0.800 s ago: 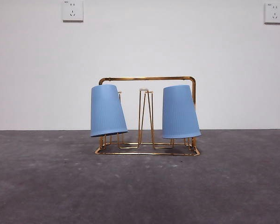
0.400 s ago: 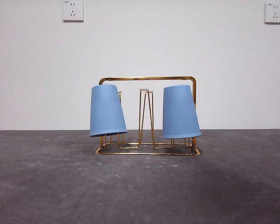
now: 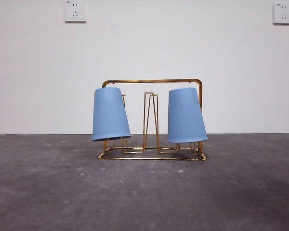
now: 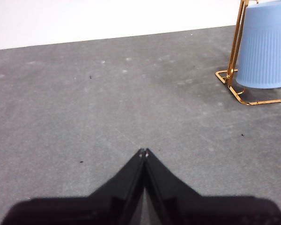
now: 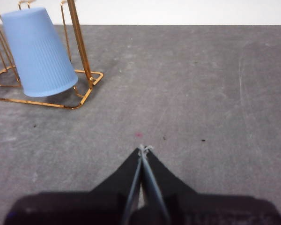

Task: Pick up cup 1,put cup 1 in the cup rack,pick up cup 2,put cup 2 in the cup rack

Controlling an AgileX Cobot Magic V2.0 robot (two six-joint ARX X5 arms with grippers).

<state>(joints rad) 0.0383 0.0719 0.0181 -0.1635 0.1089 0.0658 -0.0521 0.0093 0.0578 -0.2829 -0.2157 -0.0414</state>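
Note:
The gold wire cup rack (image 3: 153,82) stands on the grey table in the middle of the front view. Two ribbed blue cups hang upside down on its pegs, one on the left (image 3: 111,114) and one on the right (image 3: 185,115). My left gripper (image 4: 144,152) is shut and empty over bare table, well away from the rack (image 4: 233,56) and the cup beside it (image 4: 266,47). My right gripper (image 5: 143,148) is shut and empty, apart from the rack (image 5: 79,42) and its cup (image 5: 40,54). Neither arm shows in the front view.
The grey table (image 3: 144,192) runs back to a white wall with two sockets, one high on the left (image 3: 75,10) and one high on the right (image 3: 282,13).
The left cup has swung very slightly on its peg. The shadow on the table at the right has faded. My right gripper has come down.

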